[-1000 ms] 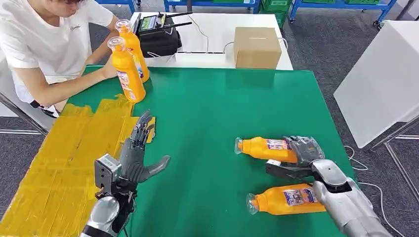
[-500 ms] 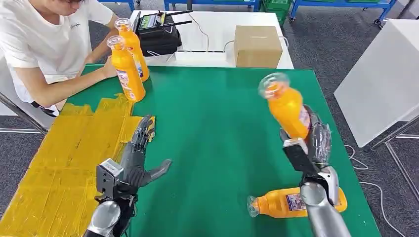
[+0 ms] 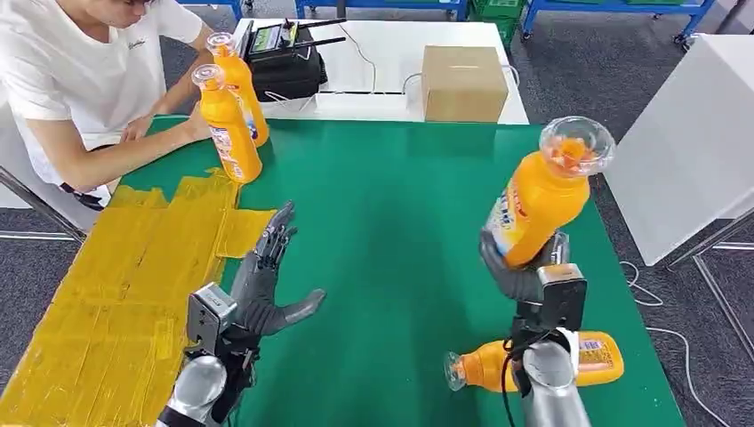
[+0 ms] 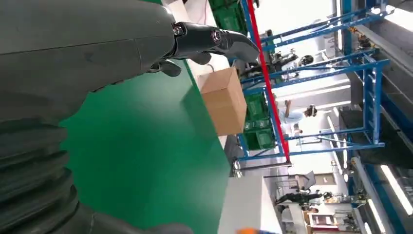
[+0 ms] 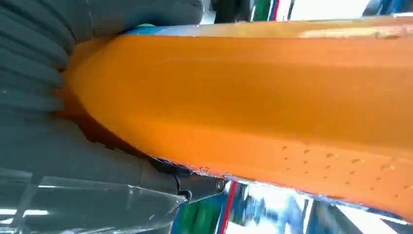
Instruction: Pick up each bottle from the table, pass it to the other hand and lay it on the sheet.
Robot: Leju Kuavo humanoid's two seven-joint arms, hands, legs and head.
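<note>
My right hand (image 3: 532, 276) grips an orange bottle (image 3: 538, 200) by its lower body and holds it nearly upright above the right side of the green table (image 3: 391, 205), cap end up. Seen from the right wrist, the bottle (image 5: 272, 97) lies across my fingers (image 5: 97, 180). A second orange bottle (image 3: 533, 360) lies on its side at the table's front right, just behind my right arm. My left hand (image 3: 262, 289) hovers open, fingers spread, beside the yellow sheet (image 3: 124, 294) at the front left; its fingers (image 4: 209, 39) hold nothing.
A person (image 3: 80, 80) sits at the back left, one hand at two upright orange bottles (image 3: 228, 116) near the sheet's far corner. On a white table behind stand a cardboard box (image 3: 462, 82) and a black device (image 3: 284, 58). Another white table (image 3: 685, 142) stands right.
My right hand lifted the bottle off the table, then raised and turned it until its cap points up. My left hand moved slightly right. The other bottles stayed put.
</note>
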